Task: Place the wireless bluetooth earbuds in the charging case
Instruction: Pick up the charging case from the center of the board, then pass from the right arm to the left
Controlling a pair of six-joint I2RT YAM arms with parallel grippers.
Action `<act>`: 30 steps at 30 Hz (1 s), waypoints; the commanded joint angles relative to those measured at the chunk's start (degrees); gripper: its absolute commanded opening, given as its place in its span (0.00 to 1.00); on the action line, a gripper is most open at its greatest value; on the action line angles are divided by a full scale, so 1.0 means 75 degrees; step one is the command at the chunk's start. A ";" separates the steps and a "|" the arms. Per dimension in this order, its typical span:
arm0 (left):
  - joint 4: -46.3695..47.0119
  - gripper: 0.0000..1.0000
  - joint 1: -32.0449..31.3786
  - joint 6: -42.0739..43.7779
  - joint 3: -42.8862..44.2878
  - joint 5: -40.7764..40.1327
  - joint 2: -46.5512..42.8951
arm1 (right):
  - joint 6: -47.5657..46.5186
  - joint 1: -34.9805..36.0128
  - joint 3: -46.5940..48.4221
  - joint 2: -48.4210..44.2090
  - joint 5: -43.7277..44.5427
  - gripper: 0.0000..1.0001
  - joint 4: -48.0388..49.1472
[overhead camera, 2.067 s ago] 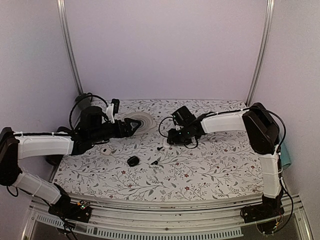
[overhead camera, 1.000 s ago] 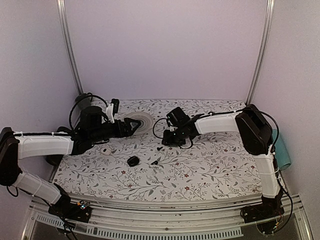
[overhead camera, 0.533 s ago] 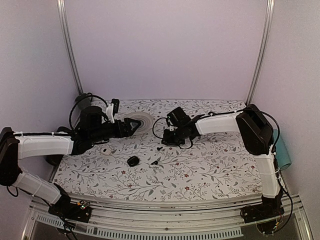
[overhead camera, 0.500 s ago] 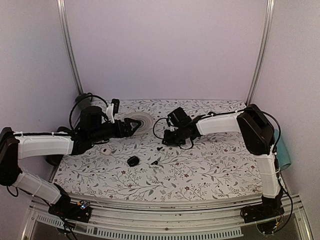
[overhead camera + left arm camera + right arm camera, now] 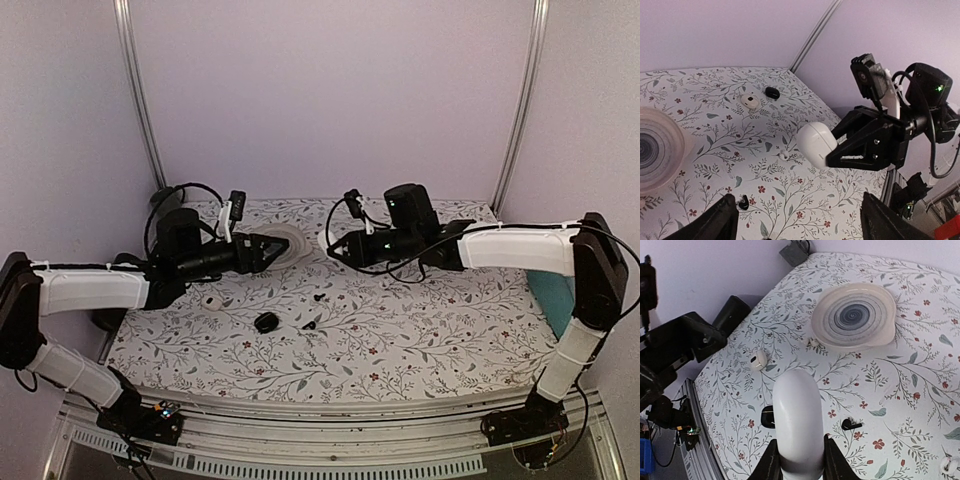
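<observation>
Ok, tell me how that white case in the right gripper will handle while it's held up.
The charging case looks smooth, glossy and rounded, so it could slip or twist in the right gripper, which pinches only one end. It seems hard-shelled, so it is probably stiff. Set down on the table, its egg shape would likely roll or rock.

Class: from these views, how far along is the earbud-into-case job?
Done: the right gripper has the charging case clamped, off the table. In hand: the left gripper hangs open, empty. Left: a white earbud lies on the table; picking it up and inserting it remain.
</observation>
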 commanded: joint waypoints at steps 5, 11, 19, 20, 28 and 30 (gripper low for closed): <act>0.1274 0.74 0.0104 0.0452 0.0335 0.2346 0.0287 | -0.1172 -0.0024 -0.0570 -0.1303 -0.1437 0.05 0.0384; 0.1548 0.66 0.0026 0.0495 0.0630 0.3609 0.0466 | -0.1646 -0.0011 -0.0465 -0.1773 -0.2333 0.05 -0.0037; 0.1120 0.59 -0.0412 0.0822 0.1300 0.4524 0.0703 | -0.2128 0.0165 0.0188 -0.1782 -0.2868 0.05 -0.0942; 0.0991 0.58 -0.0466 0.0920 0.1421 0.4566 0.0753 | -0.2126 0.0172 0.0211 -0.1799 -0.2895 0.06 -0.0938; 0.0617 0.54 -0.0697 0.1186 0.1715 0.4622 0.0855 | -0.2037 0.0202 0.0265 -0.1935 -0.3188 0.06 -0.1007; 0.0551 0.52 -0.0762 0.1215 0.1802 0.4689 0.0893 | -0.2060 0.0209 0.0302 -0.1911 -0.3251 0.06 -0.1065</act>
